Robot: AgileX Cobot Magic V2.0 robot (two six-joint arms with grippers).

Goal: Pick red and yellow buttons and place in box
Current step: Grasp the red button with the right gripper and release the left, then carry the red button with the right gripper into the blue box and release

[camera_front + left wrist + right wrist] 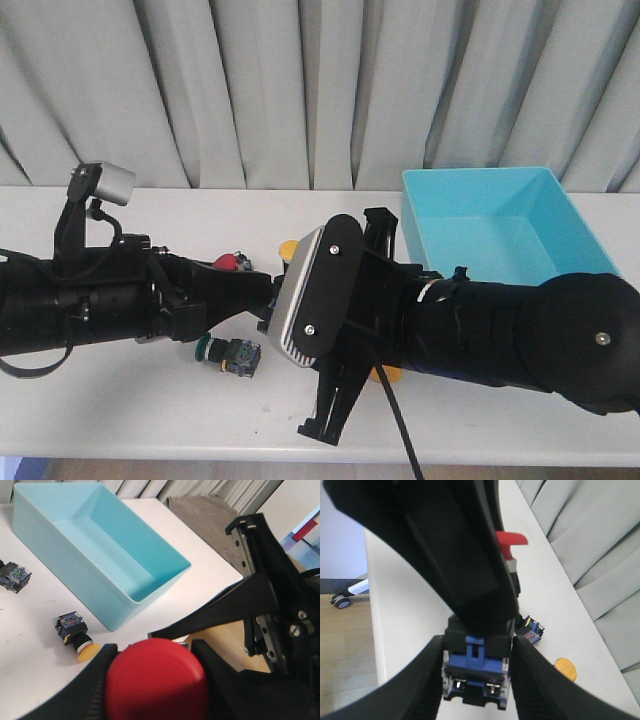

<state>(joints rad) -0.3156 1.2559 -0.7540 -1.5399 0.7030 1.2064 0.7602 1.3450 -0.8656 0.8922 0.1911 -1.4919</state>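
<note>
Both arms reach level over the white table [120,400], meeting beside the box [500,215]. The left gripper [155,680] is clamped on a red button [156,682]; the right gripper [476,672] pinches the same button's black-and-blue body. Another yellow button [80,642] lies just beside the box. Grey curtains [300,90] hang behind.

Readable text: none in any of the three views.
Box [495,215]: plain turquoise walls, no label or print.
Buttons: red cap [156,682] and yellow cap [86,651] carry no marking.
Button body [477,667]: blue and black block, nothing legible on it.
Arms and camera housing [103,183]: no brand or number legible.
</note>
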